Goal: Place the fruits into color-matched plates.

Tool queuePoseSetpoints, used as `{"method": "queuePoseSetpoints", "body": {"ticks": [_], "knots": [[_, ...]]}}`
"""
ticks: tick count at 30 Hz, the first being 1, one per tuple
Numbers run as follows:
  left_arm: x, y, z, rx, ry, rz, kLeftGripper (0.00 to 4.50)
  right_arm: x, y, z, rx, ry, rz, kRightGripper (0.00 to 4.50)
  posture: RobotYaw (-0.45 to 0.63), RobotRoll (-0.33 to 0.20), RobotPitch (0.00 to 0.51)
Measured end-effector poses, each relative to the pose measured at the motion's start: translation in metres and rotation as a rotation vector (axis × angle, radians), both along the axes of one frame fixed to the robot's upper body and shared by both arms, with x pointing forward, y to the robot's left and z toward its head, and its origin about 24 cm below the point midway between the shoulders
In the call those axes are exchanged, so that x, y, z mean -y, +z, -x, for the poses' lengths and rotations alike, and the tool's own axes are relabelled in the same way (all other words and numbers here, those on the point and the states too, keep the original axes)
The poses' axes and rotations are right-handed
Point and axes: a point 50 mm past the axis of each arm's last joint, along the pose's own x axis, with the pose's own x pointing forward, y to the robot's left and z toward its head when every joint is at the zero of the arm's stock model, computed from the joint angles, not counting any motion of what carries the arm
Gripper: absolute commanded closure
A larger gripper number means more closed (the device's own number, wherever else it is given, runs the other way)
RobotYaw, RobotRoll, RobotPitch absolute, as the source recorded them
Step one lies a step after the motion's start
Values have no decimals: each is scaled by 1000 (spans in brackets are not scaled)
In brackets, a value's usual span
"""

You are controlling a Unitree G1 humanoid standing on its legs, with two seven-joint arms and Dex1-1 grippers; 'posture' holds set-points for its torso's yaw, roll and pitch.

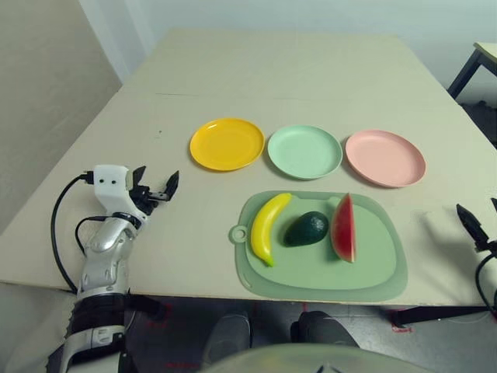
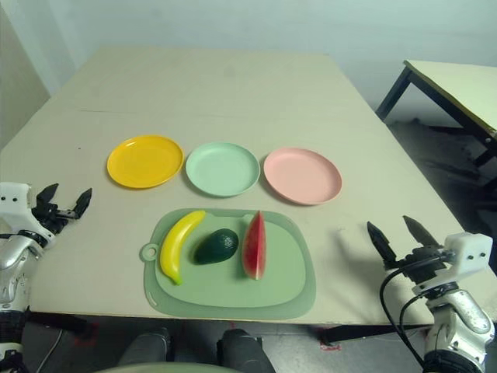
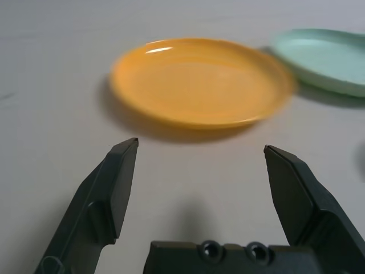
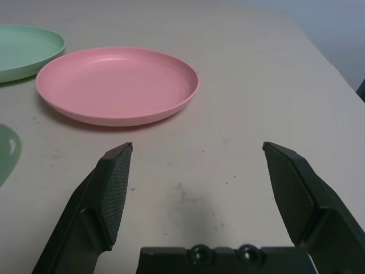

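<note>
Three fruits lie side by side on a green mat (image 2: 272,291): a yellow banana (image 2: 178,244), a dark green avocado (image 2: 216,246) and a red watermelon wedge (image 2: 255,245). Behind the mat stand three empty plates in a row: yellow-orange (image 2: 144,161), mint green (image 2: 222,168) and pink (image 2: 302,176). My left gripper (image 1: 155,186) is open above the table at the left, facing the yellow-orange plate (image 3: 199,80). My right gripper (image 2: 397,235) is open at the right near the front edge, facing the pink plate (image 4: 117,83). Both grippers hold nothing.
The table's front edge (image 2: 93,315) runs just in front of the mat. A second table (image 2: 458,85) stands off to the right across a gap of floor. Bare tabletop lies behind the plates.
</note>
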Motion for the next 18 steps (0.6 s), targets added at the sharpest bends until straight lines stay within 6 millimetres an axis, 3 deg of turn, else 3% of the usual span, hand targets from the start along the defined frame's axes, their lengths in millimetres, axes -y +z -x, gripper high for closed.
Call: {"method": "queuePoseSetpoints", "body": {"ticks": [5,8,13,18], "knots": [[12,14,6,-24,-307,-61,0,-11,19,3,-30,125,137,21,-68,0,80],[19,18,7,-55,-470,-90,0,-35,47,1,-71,348,351,21,-94,0,80],[26,11,1,-63,-548,-78,0,-82,108,-12,-75,610,593,21,-124,0,77],[32,1,4,-105,-607,-65,0,-119,136,-21,-95,754,727,21,-118,0,63]]}}
